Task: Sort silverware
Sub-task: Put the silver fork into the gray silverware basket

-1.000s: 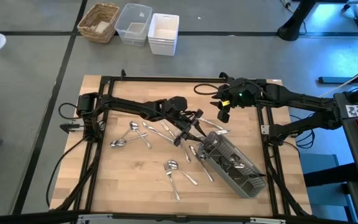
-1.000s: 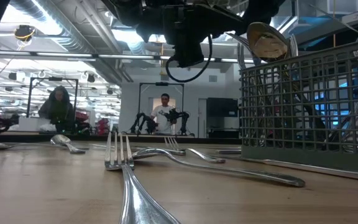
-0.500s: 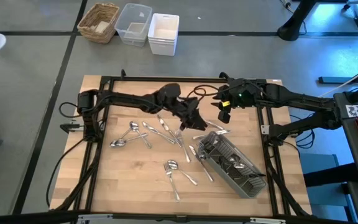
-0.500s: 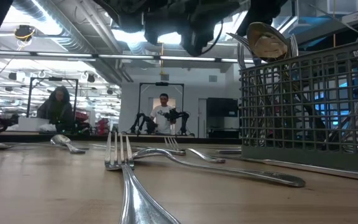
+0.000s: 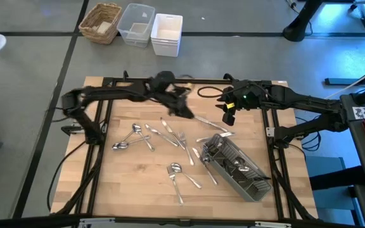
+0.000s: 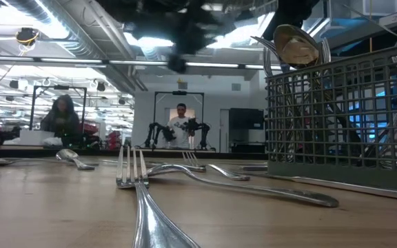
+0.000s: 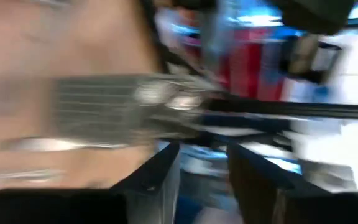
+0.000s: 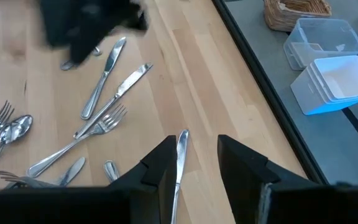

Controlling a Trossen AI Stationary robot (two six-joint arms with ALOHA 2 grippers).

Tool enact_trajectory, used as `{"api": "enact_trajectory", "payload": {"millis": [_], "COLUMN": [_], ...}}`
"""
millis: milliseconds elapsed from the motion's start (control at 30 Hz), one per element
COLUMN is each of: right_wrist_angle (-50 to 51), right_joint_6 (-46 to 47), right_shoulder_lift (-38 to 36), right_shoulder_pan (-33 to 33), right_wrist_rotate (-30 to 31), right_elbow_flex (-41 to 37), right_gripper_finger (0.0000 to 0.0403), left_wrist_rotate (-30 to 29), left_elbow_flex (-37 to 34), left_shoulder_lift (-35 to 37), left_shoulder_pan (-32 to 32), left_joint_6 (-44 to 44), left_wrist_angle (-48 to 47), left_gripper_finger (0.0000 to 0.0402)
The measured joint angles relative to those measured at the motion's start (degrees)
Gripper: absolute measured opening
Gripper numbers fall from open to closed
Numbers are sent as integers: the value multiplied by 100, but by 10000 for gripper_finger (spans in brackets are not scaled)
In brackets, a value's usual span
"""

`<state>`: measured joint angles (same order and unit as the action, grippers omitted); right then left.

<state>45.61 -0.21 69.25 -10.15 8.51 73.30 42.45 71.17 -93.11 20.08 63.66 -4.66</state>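
Silverware lies scattered over the wooden table: spoons (image 5: 128,136), forks and knives (image 5: 176,136), and a spoon and fork (image 5: 176,174) nearer the front. More pieces stand in the grey caddy (image 5: 236,168), and a spoon bowl (image 6: 295,45) sticks out of its top. My left gripper (image 5: 182,107) is blurred, raised over the table's far middle, open and holding nothing (image 7: 201,177). My right gripper (image 5: 228,115) waits open near the far right. In the right wrist view (image 8: 191,168), a knife (image 8: 180,152) lies on the wood in line with the gap between its fingers.
Black frame rails (image 5: 106,101) run round the table. A wicker basket (image 5: 100,22), a clear tub (image 5: 136,24) and a white bin (image 5: 166,33) sit on the floor beyond the far edge. People (image 6: 181,124) stand far off in the room.
My left gripper has swung quickly from beside the caddy's far end, up and toward the table's far left, and shows blurred now. The right arm has kept still.
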Motion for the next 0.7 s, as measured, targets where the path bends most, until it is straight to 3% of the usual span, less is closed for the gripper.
{"api": "enact_trajectory", "payload": {"millis": [100, 200, 300, 433, 533, 700], "right_wrist_angle": [-9, -8, -11, -46, -48, 34], "right_joint_6": [116, 142, 147, 457, 603, 608], "right_shoulder_lift": [0, 0, 0, 11, 11, 13], "right_shoulder_pan": [0, 0, 0, 0, 0, 0], "right_wrist_rotate": [7, 146, 291, 459, 477, 296], "right_elbow_flex": [0, 0, 0, 0, 0, 0], "right_gripper_finger": [119, 119, 119, 119, 119, 119], "left_wrist_rotate": [-1261, -2735, -3572, -4223, -4542, -5231], "left_elbow_flex": [-2, -2, -4, -8, -174, -521], "left_shoulder_lift": [744, 1303, 1647, 1718, 1625, 1148], "left_shoulder_pan": [-37, -492, -1152, -2147, -2870, -3962], "left_joint_6": [-1480, -1606, -830, 387, 1348, 3960], "left_wrist_angle": [-2001, -3577, -4376, -4735, -4474, -3350], "left_gripper_finger": [124, 124, 124, 124, 124, 124]}}
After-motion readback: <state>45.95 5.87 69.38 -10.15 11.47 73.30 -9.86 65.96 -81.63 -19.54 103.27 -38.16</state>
